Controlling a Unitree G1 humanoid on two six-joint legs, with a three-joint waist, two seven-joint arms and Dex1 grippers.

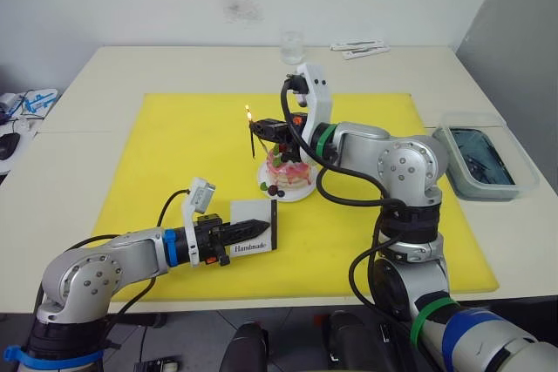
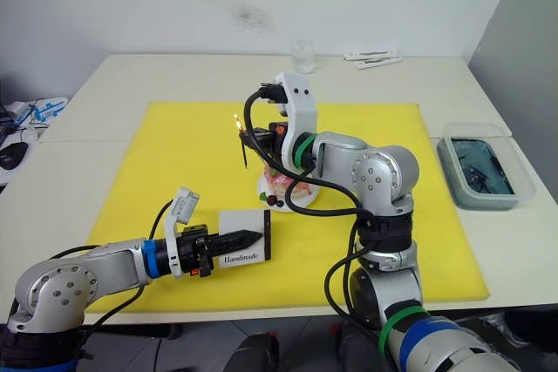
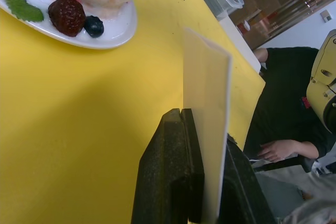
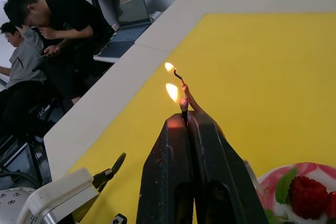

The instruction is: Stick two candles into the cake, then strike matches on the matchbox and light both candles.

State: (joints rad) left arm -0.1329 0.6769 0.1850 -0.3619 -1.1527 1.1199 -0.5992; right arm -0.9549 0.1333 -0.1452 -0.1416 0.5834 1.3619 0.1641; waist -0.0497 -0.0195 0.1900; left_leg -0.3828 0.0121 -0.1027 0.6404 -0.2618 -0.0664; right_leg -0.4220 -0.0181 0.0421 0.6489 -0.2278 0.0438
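Left tool (image 1: 248, 231) clamps matchbox (image 1: 253, 225); right tool (image 4: 187, 115) pinches burning match (image 4: 183, 104), shaft hanging below.

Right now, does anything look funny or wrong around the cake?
Yes. A flame burns right at the tips of the right gripper, which pinches a match beside a candle with a charred, curled end. That looks too close. The cake and the matchbox look fine.

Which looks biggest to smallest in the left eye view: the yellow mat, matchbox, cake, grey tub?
1. yellow mat
2. grey tub
3. and 4. cake and matchbox, about alike; the right arm partly hides the cake, so I won't rank them.
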